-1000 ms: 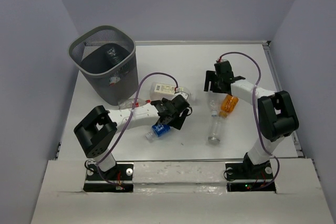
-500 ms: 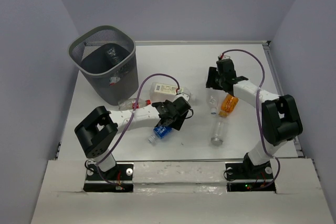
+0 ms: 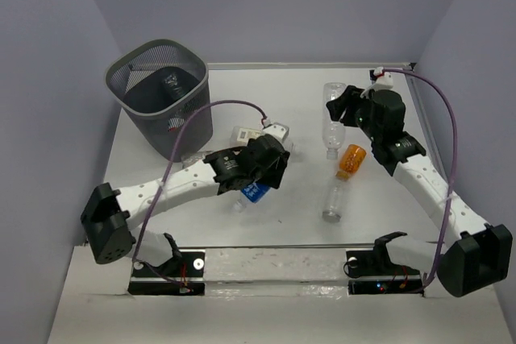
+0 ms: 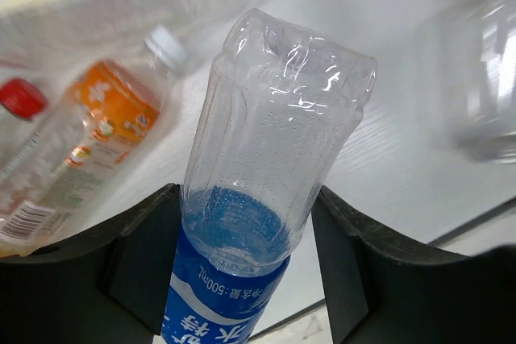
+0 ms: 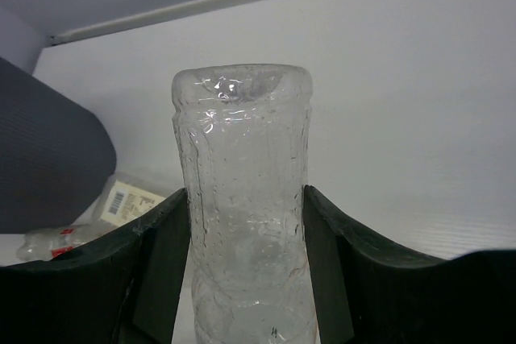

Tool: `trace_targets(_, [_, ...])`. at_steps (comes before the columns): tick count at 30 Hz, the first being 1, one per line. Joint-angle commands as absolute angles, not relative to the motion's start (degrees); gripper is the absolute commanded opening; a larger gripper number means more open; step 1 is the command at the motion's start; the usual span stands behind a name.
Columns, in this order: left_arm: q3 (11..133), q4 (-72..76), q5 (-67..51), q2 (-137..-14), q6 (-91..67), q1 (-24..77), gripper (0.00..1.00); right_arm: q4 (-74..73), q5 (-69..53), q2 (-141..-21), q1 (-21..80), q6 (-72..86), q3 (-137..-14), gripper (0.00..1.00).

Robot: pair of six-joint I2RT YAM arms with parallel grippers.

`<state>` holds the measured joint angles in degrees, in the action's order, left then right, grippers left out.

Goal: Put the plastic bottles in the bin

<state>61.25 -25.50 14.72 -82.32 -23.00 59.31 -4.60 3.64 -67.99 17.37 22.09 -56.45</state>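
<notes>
We find the left gripper clamped on the blue-labelled bottle and the right gripper clamped on a clear bottle. A second ago both sets of jaws stood wider, low over bottles lying on the table. Both bottles now appear lifted, one near the middle and one toward the far right edge. We judge two pickups done, with the carry to the bin at the far left corner outstanding. An orange bottle and others remain lying. The bin's contents are hard to count through the mesh. Both held bottles' cap ends are cut off, and the left wrist view is blurred.
</notes>
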Motion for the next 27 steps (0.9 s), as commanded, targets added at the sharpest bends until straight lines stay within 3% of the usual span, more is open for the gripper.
trace_targets(1, [74.42, -22.86, 20.28, -71.90, -23.91, 58.28, 0.37, 1.66, -5.61, -62.67, 17.05, 25.75, -54.76, 0.36])
trace_targets(7, [89.02, -16.71, 27.51, -68.91, -18.46, 47.22, 0.37, 4.66, -10.37, -59.06, 22.22, 28.04, -56.85, 0.34])
trace_targets(19, [97.57, -4.67, 32.08, -73.38, -13.09, 13.29, 0.38, 6.06, -8.00, -65.47, 35.15, 26.19, -64.94, 0.34])
trace_targets(21, [94.94, -3.87, 30.77, -74.35, -15.28, 9.25, 0.55, 6.85, -7.56, -67.93, 37.61, 25.67, -66.87, 0.34])
trace_targets(22, [94.14, -4.30, 28.06, -74.44, -16.34, 8.27, 0.84, 7.38, -7.12, -68.98, 38.31, 25.32, -69.50, 0.34])
trace_targets(23, [93.35, -4.57, 26.99, -74.36, -17.04, 7.91, 0.98, 7.90, -6.95, -70.30, 39.45, 25.05, -71.17, 0.34])
trace_targets(27, [89.22, -5.80, 19.53, -68.32, -19.42, 7.91, 0.99, 8.61, -7.03, -80.82, 41.57, 23.82, -82.85, 0.34])
